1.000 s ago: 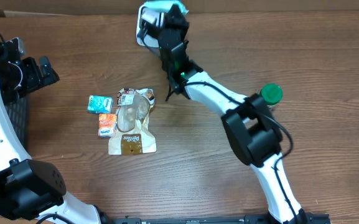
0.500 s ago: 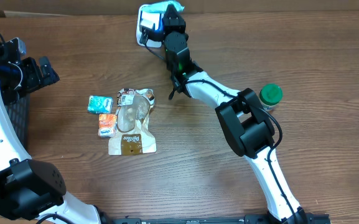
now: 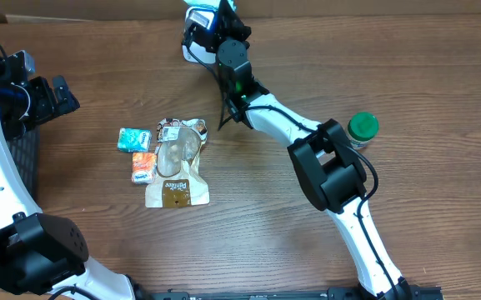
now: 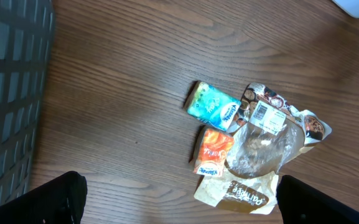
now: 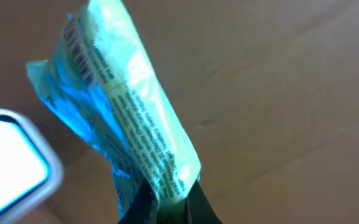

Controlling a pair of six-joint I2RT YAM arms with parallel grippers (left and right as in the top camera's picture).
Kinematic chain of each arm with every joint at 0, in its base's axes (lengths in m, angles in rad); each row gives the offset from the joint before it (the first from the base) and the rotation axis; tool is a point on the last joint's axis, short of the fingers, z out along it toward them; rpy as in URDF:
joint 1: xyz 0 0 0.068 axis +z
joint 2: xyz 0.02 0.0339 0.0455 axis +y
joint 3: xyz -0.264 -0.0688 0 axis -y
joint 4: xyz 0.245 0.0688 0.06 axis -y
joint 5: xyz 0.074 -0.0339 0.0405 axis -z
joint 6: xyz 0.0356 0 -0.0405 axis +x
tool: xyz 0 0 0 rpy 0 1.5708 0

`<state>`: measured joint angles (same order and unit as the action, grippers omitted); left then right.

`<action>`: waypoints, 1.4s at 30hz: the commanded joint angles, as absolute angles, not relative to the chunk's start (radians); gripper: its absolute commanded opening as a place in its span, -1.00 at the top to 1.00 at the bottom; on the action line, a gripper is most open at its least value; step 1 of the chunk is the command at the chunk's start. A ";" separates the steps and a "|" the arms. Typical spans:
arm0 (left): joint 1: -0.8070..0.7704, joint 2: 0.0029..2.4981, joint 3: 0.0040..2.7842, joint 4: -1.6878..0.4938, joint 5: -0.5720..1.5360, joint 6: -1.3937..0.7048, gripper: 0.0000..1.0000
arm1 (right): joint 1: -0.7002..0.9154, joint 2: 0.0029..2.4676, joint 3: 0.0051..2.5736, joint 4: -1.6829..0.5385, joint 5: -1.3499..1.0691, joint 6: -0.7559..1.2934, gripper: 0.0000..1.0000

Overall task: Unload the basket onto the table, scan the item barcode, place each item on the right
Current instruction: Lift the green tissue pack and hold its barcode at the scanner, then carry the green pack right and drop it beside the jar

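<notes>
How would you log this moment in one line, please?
right gripper: shut on packet | packet: beside scanner | left gripper: open, empty

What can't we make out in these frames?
- Right wrist: teal packet, pinched by right gripper, shows a barcode; print too small to read.
- Right wrist: scanner cut off by left edge.
- Overhead: teal packet mostly hidden by the right gripper and top edge.
</notes>
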<state>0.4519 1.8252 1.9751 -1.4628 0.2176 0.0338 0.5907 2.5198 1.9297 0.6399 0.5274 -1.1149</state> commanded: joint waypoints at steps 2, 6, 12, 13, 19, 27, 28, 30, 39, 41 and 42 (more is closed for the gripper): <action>0.451 1.826 1.977 -1.462 0.229 0.052 -0.99 | 0.632 2.389 1.967 0.436 0.522 -0.766 0.93; 0.451 1.826 1.977 -1.462 0.229 0.053 -0.99 | 0.662 2.260 1.967 0.166 0.548 -0.552 0.93; 0.451 1.826 1.977 -1.462 0.229 0.052 -0.99 | 0.665 1.972 1.967 -0.455 0.345 -0.041 0.92; 0.451 1.826 1.977 -1.462 0.229 0.052 -0.99 | 0.627 1.879 1.967 -0.725 0.195 0.100 0.92; 0.451 1.826 1.977 -1.462 0.229 0.052 -0.99 | 0.463 1.861 1.913 -1.147 -0.081 0.166 0.92; 0.451 1.826 1.977 -1.462 0.229 0.053 -0.99 | 0.275 1.861 1.488 -1.096 -0.105 0.168 0.92; 0.451 1.826 1.977 -1.462 0.229 0.052 -0.99 | 0.247 1.861 1.433 -1.071 -0.098 0.169 0.92; 0.451 1.826 1.977 -1.462 0.229 0.052 -0.99 | 0.197 1.861 1.354 -1.040 -0.050 0.205 0.92; 0.451 1.826 1.977 -1.462 0.229 0.052 -0.99 | 0.036 1.861 1.261 -0.967 0.065 0.225 0.92; 0.451 1.826 1.977 -1.462 0.229 0.053 -1.00 | 0.012 1.861 1.261 -0.973 0.066 0.226 0.92; 0.451 1.826 1.977 -1.462 0.229 0.053 -0.99 | 0.006 1.861 1.261 -0.975 0.065 0.230 0.63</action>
<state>0.4515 1.8278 1.9751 -1.4624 0.2176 0.0338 0.0338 1.8732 1.2747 -0.9730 0.0143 0.2108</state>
